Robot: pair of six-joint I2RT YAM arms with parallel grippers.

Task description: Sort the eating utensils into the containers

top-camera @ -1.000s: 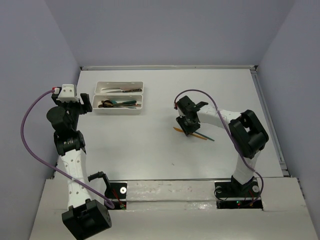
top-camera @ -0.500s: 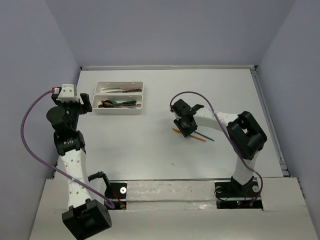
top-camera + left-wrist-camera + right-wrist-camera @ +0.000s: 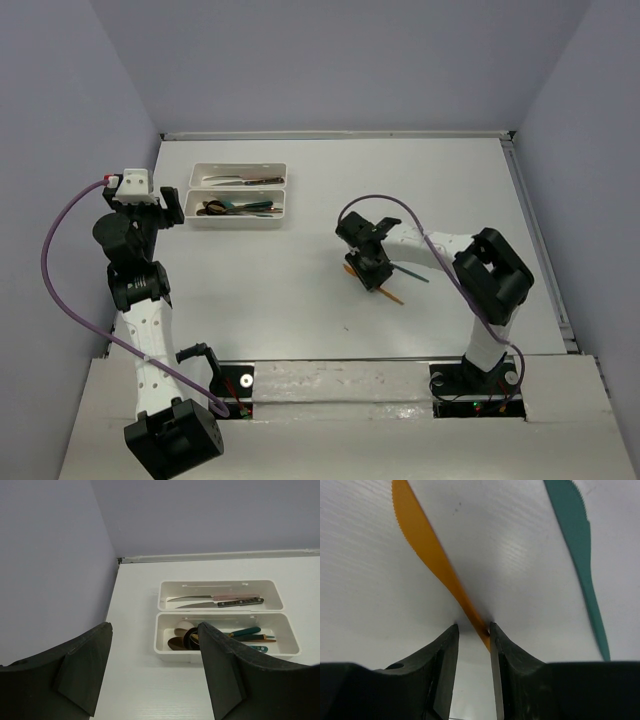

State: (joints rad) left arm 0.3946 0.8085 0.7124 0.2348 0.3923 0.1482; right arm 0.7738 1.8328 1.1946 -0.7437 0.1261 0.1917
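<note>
Two white trays stand side by side at the back left. The far tray (image 3: 238, 167) (image 3: 218, 583) holds two knives (image 3: 215, 600). The near tray (image 3: 236, 223) (image 3: 225, 656) holds several spoons (image 3: 186, 636), black, copper, beige and teal. An orange knife (image 3: 393, 296) (image 3: 427, 547) and a teal knife (image 3: 413, 273) (image 3: 577, 540) lie on the table right of centre. My right gripper (image 3: 371, 274) (image 3: 473, 626) is down on the table, narrowly open, straddling the orange knife's handle, which touches one finger. My left gripper (image 3: 163, 213) (image 3: 155, 626) hangs open and empty left of the trays.
The table's left edge and a wall lie close beside my left arm (image 3: 130, 260). A raised rail (image 3: 335, 133) runs along the table's back edge.
My right gripper has moved left and toward the near edge, down over the orange knife. The orange knife has swung round to a steeper angle. The left arm has not moved.
</note>
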